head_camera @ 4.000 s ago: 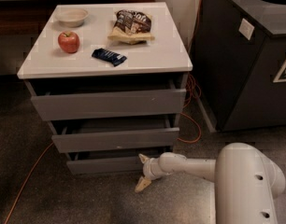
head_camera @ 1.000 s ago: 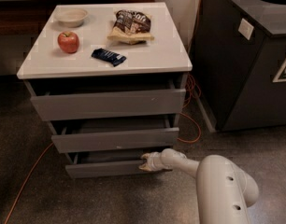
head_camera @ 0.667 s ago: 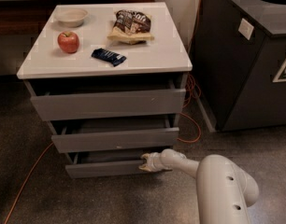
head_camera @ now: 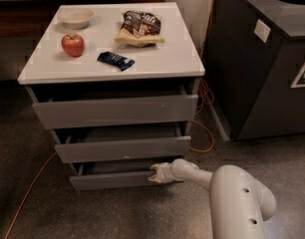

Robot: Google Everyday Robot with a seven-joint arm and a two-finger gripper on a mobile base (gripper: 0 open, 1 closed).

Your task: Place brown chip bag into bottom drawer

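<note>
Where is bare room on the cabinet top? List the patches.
Bare: the front right corner of the white top, right of the blue bar and in front of the chip bag; also the strip along the front edge. Crowded: the back, with bowl, apple and bag. The gripper sits at the bottom drawer.

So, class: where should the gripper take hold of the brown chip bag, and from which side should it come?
Probably from above, closing across the tan front edge of the chip bag, which lies flat on the cabinet top with that crumpled edge nearest the drawers. The gripper sits low, at the front of the bottom drawer.
</note>
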